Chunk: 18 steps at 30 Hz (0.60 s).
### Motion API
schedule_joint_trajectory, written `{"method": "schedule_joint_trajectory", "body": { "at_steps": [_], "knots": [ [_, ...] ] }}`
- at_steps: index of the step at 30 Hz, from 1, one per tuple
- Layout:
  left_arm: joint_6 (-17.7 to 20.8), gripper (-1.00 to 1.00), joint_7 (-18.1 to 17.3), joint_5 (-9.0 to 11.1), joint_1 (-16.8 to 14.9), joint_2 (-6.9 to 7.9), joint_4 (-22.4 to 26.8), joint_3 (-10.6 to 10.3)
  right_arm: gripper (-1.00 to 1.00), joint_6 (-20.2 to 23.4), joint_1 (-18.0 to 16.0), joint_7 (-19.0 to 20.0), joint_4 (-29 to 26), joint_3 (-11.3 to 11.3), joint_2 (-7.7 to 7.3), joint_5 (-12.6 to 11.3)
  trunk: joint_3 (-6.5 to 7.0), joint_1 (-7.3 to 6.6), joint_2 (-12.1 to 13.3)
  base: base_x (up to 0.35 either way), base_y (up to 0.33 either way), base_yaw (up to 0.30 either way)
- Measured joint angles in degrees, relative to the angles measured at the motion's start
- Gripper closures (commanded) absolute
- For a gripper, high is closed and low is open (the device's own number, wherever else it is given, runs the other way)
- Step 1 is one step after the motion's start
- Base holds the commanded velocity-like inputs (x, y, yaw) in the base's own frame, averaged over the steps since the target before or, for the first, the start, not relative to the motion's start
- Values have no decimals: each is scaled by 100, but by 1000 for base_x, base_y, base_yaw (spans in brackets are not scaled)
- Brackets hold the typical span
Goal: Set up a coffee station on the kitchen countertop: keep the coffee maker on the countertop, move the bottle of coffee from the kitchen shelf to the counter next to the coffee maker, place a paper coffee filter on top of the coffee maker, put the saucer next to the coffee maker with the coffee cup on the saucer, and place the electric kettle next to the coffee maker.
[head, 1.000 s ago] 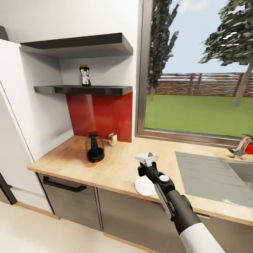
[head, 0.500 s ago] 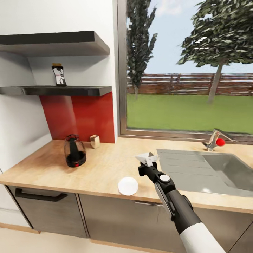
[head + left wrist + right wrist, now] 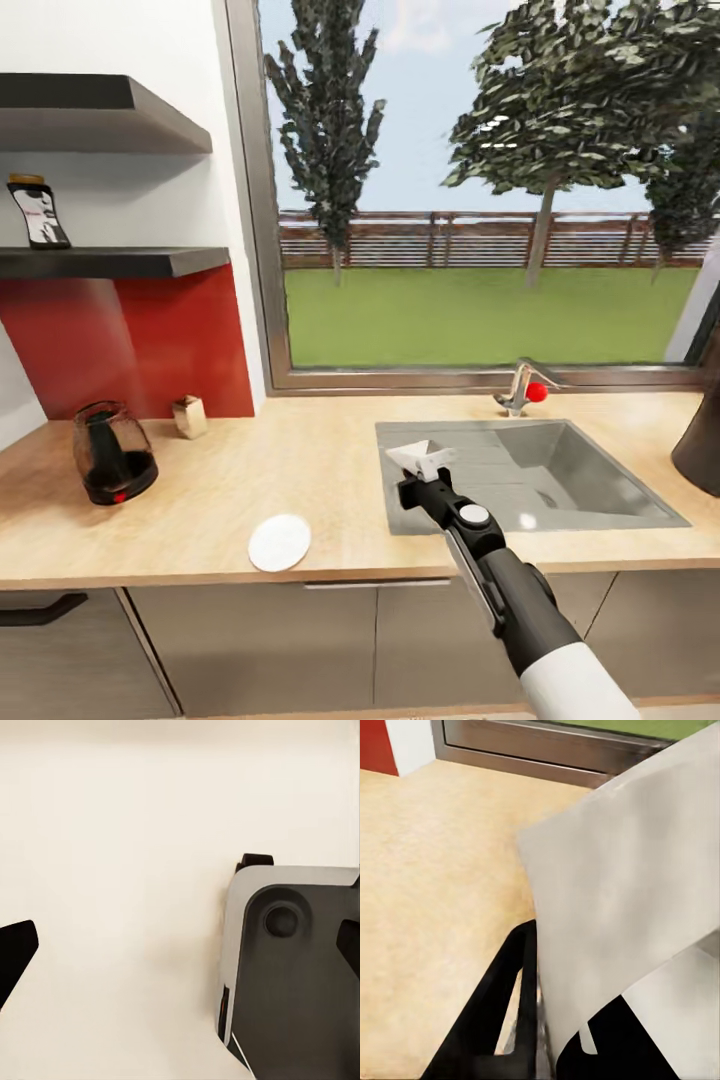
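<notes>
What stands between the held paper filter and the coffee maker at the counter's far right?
Nothing visible does. The right gripper holds the filter over the sink; only the open basin lies before the coffee maker.

We take the sink (image 3: 560, 470) as our landmark. Over its near left corner our right gripper (image 3: 425, 470) hangs, closed on the paper coffee filter (image 3: 418, 457), which in the right wrist view (image 3: 630, 892) blocks much of the sight ahead. Left of the sink the countertop (image 3: 300, 465) lies broad and bare, with only the saucer (image 3: 279, 542) near the front edge. Further left stand a small beige box (image 3: 188, 416) against the red backsplash (image 3: 130, 345) and the electric kettle (image 3: 113, 453). Behind the sink the faucet (image 3: 522, 387) rises at the window sill. Right of the sink a tall dark body (image 3: 702, 430) closes the countertop's end.
</notes>
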<state>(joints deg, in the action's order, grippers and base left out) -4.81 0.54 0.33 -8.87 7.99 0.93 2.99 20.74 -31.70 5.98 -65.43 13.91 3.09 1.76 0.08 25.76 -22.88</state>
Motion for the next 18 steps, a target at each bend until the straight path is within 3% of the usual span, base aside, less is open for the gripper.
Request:
{"method": "schedule_joint_trajectory", "body": {
  "at_steps": [5,18],
  "knots": [
    [0,-100,0,0,0,0,0,0,100,-11,16,266,-43,0,-68,-2,12,0,0,0,-271,-300],
    [0,-100,2,7,0,0,0,0,100,-11,17,299,-82,1,-74,5,44,-1,2,0,-274,-300]
  ]
}}
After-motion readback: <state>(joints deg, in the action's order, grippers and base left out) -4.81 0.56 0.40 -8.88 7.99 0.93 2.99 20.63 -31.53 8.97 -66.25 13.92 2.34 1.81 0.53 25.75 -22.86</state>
